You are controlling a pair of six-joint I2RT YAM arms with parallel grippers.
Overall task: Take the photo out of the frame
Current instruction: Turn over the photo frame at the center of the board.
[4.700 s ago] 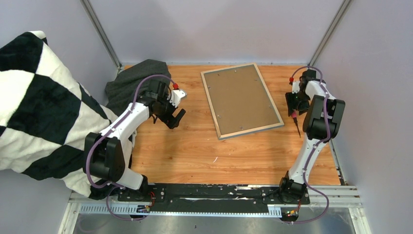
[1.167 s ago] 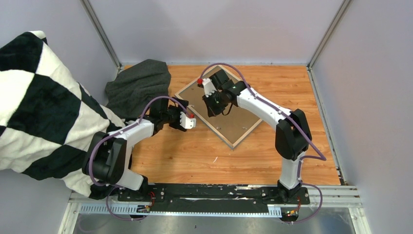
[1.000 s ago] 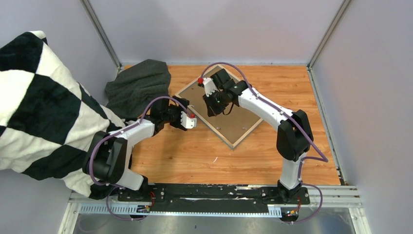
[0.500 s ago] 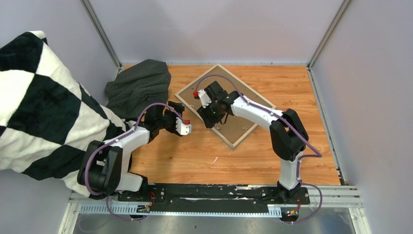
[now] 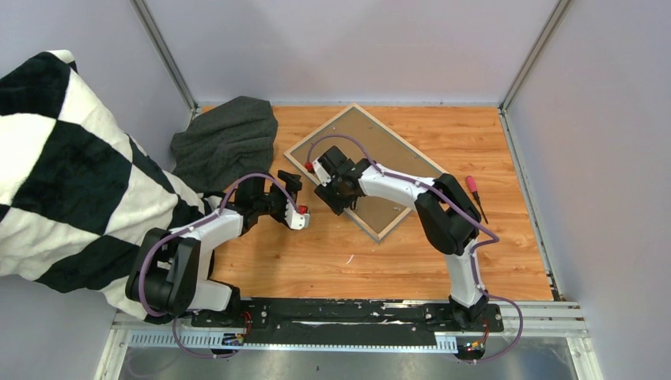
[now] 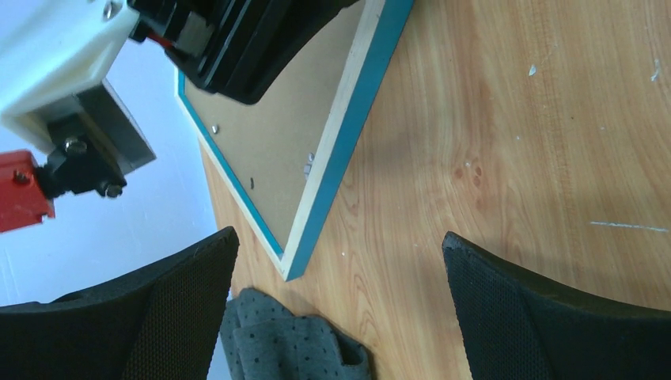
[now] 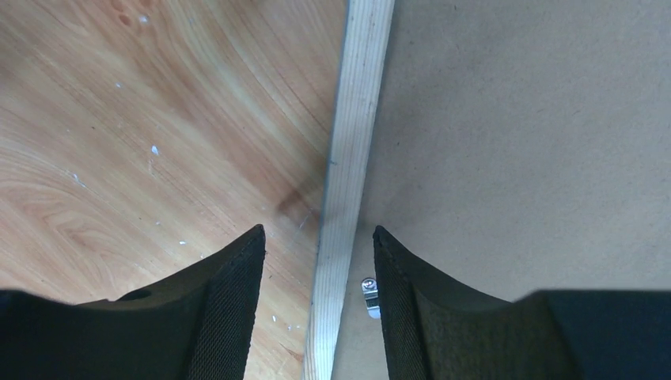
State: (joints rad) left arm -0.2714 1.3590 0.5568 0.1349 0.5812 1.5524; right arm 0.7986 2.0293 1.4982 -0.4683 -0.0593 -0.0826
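1 parted right claw (image 7: pixel 318 237) astride the frame (image 7: pixel 356 119) edge

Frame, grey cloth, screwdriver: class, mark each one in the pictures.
frame (image 7: pixel 356 119), right wrist view, pale wood back edge.
grey cloth (image 5: pixel 225 134), top view, middle of the heap.
screwdriver (image 5: pixel 472 184), top view, red handle.

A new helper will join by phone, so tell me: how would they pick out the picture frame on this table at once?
On the wooden table, look at the far middle, just right of the crumpled grey cloth. The frame lies face down and askew, brown backing board up. It is the only flat rectangle there, rimmed in pale wood with a blue edge.
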